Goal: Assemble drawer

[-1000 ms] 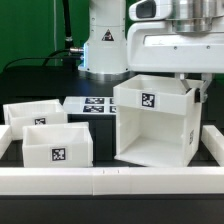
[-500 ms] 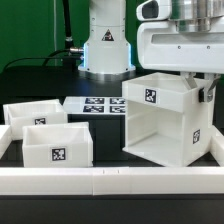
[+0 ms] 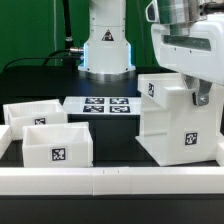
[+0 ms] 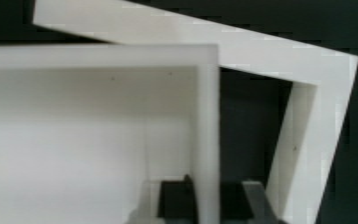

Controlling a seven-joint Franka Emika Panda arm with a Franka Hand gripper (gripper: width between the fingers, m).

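Gripper (image 3: pixel 200 97) has the tall boxy white plastic housing (image 3: pixel 175 125) by one thin side wall. In the wrist view the dark fingers (image 4: pixel 172 198) sit close together on either side of that wall (image 4: pixel 206 150), clamped on it with nothing else held. The housing is at the tabletop's near-right corner in the exterior view, turned at an angle. I can't tell whether its base is resting on the black tabletop (image 3: pixel 110 140) or is just off it.

Risks:
- It's a one-wall pinch on a big hollow box, so the load is off-centre. Any quick wrist turn and I'd expect it to pivot or slip in the pads.
- The wall is thin plastic and could flex, which would throw off the pose.
- The low white border rail (image 3: pixel 110 180) runs along the near edge and up the right edge. The housing's lower corner is just beside it. Swinging or lowering toward that corner could catch the rail and lever the box out of the grip.

Room:
- There's open black surface between the housing and the two small white plastic open trays, the rear tray (image 3: pixel 35 112) and the front tray (image 3: pixel 57 145), which are at the near-left corner, well apart from the housing.
- The flat white marker board (image 3: pixel 100 104) lies mid-table toward the far edge, near the housing's back corner. Keep off it.
- The safest travel looks to be toward the table centre, away from the right edge.
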